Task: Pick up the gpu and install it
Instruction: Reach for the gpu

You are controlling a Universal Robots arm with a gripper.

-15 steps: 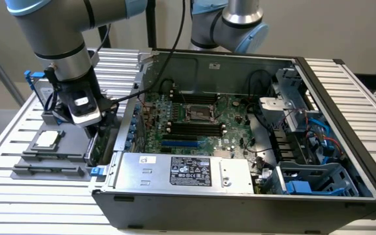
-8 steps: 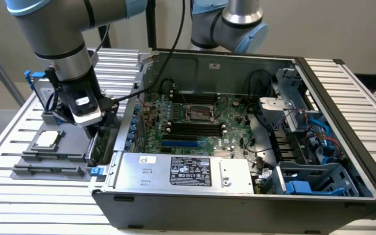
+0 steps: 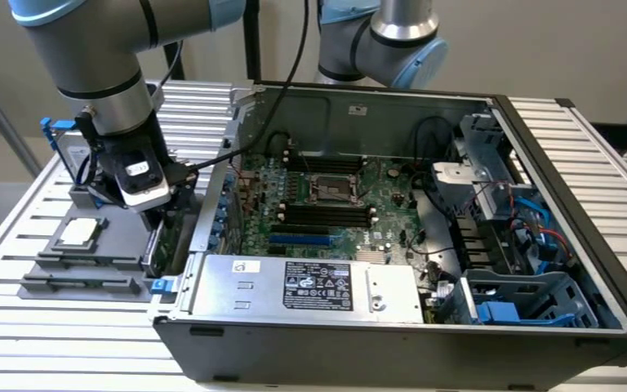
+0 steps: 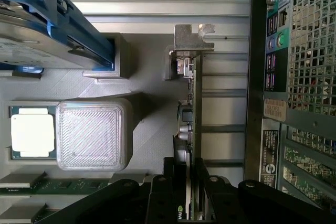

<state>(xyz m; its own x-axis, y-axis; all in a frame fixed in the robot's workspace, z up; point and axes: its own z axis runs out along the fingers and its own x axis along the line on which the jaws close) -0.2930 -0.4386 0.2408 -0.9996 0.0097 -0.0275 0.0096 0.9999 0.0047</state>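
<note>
Ribbed metal counter (image 3: 63, 343) carries a grey tray (image 4: 152, 114) beside an open computer case (image 3: 401, 343). Gpu (image 4: 190, 114) stands on edge at the tray's case-side edge, so both faces are reachable. Hand (image 4: 186, 174) half-closed, fingers (image 4: 168, 174) apparently pinching the card's two faces.

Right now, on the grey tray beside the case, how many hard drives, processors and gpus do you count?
Hard drive: 1
Processor: 1
gpu: 1
Total: 3
</note>
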